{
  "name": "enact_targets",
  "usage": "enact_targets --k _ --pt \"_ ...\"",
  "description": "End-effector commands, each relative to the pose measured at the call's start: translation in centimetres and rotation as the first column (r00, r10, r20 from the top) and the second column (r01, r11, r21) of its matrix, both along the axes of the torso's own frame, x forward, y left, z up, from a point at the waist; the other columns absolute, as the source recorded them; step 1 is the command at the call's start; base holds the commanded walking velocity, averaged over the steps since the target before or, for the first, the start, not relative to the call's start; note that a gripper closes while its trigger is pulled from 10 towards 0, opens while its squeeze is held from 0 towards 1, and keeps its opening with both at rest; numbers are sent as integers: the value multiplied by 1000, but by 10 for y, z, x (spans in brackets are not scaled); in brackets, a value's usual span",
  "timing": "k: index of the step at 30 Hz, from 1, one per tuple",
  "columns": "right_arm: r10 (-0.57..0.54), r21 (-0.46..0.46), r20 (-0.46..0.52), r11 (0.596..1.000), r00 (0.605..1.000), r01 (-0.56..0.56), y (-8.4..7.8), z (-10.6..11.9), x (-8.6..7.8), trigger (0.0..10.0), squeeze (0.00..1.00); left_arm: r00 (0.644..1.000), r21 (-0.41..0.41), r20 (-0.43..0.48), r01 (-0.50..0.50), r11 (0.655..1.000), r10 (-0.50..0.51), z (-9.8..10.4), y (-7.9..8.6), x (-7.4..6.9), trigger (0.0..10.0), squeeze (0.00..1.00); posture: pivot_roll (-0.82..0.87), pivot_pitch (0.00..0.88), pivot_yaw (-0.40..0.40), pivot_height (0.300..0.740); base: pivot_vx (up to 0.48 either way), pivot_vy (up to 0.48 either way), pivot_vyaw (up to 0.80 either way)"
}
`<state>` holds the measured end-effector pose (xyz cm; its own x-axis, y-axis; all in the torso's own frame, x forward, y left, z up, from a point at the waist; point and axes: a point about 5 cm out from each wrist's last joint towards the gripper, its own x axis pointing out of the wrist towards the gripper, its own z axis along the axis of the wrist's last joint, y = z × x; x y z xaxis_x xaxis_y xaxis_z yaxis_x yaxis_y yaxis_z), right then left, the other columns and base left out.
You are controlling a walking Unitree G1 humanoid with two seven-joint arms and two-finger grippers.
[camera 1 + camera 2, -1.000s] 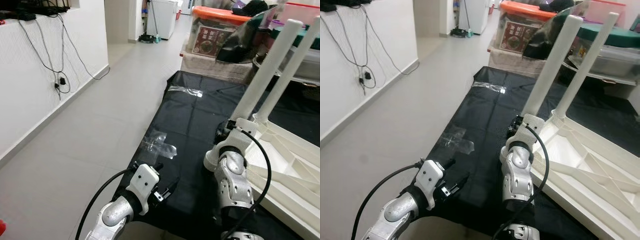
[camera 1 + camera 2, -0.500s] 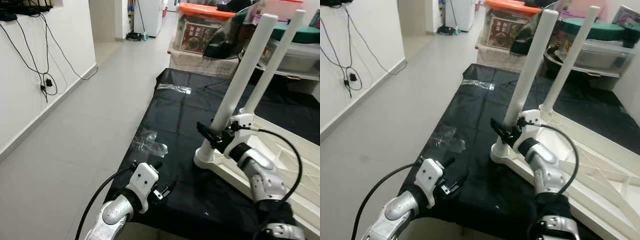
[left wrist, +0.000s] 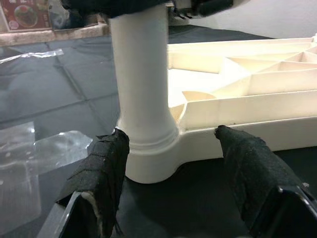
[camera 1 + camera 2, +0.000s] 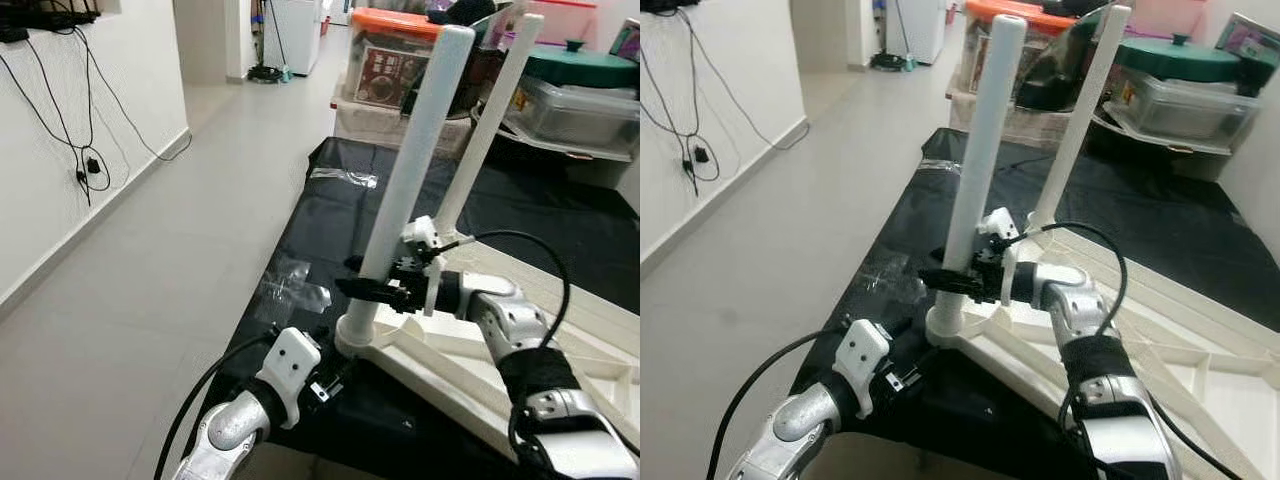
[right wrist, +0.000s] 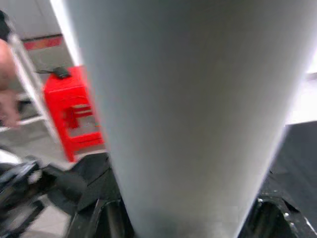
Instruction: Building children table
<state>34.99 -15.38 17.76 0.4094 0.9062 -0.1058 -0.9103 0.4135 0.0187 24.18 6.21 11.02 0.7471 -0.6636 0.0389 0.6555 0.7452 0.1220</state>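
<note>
Upturned white plastic children's table (image 4: 560,345) lies on the black sheet (image 4: 380,215). Right claw (image 4: 385,290) clamps its near white leg (image 4: 405,190); left claw (image 3: 171,163), fingers apart, flanks the socket. Sideways pull could unseat the leg.

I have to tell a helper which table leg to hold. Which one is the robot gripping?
Find the white tabletop lying upside down on the black sheet. Two white legs stand up from it. It is the nearer leg, at the corner by the sheet's edge, with the right gripper around it.
</note>
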Motion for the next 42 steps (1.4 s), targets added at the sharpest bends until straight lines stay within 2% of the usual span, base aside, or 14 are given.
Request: enact_targets --k 1,8,9,14,18,24,25,28,29,30,31,34,35,42 --pt "-59 -8 -5 998 998 59 2 -7 2 0 0 1000 4 10 3 1000 -3 1 -1 -2 10000 0 190 0 -152 740 0 0 0" --pt "-497 78 37 866 867 493 -13 -5 16 0 0 1000 3 8 5 1000 -5 1 0 -2 10000 0 178 0 -141 740 0 0 0" --pt "-845 102 -13 531 535 841 -41 -9 22 0 0 1000 2 6 6 1000 -6 2 0 -2 10000 0 166 0 -132 740 0 0 0" --pt "-994 89 -58 91 96 992 -64 -21 2 0 0 1000 2 5 10 1000 -10 2 1 -1 10000 0 156 0 -122 740 0 0 0" --pt "-994 84 -103 -55 -46 995 -59 -28 -12 0 0 1000 3 4 13 1000 -13 2 0 0 10000 0 158 0 -124 740 0 0 0" --pt "-988 70 -136 -82 -72 994 -31 -36 -11 0 0 1000 4 6 11 1000 -11 2 -1 1 10000 0 169 0 -133 740 0 0 0" --pt "-988 84 -153 -35 -21 996 -20 -36 -8 10000 0 1000 4 7 8 1000 -8 2 -1 1 10000 0 170 0 -136 740 0 0 0" --pt "-987 112 -155 30 47 993 -12 -34 -4 10000 0 1000 4 8 6 1000 -6 2 -1 1 10000 0 170 0 -136 740 0 0 0" --pt "-977 167 -162 111 139 980 -7 -29 -1 10000 1000 1000 4 7 5 1000 -5 2 -1 1 10000 0 170 0 -136 740 0 0 0" --pt "-956 229 -151 214 252 950 -5 -22 3 10000 1000 1000 3 6 6 1000 -6 2 -1 1 10000 0 170 0 -136 740 0 0 0" --pt "-929 269 -136 299 343 916 -10 -16 6 10000 0 1000 3 6 7 1000 -7 1 -1 1 10000 0 161 0 -130 740 0 0 0" --pt "-882 301 -108 411 459 860 -22 -9 8 10000 0 1000 2 5 8 1000 -8 1 -1 2 10000 0 156 0 -129 740 0 0 0" --pt "-794 273 -61 570 605 775 -37 -2 10 10000 0 1000 1 4 9 1000 -9 1 -1 2 10000 0 156 0 -129 740 0 0 0" --pt "-563 221 -60 798 825 561 -43 6 7 10000 0 1000 0 5 12 1000 -12 0 -2 2 10000 0 162 0 -134 740 0 0 0"
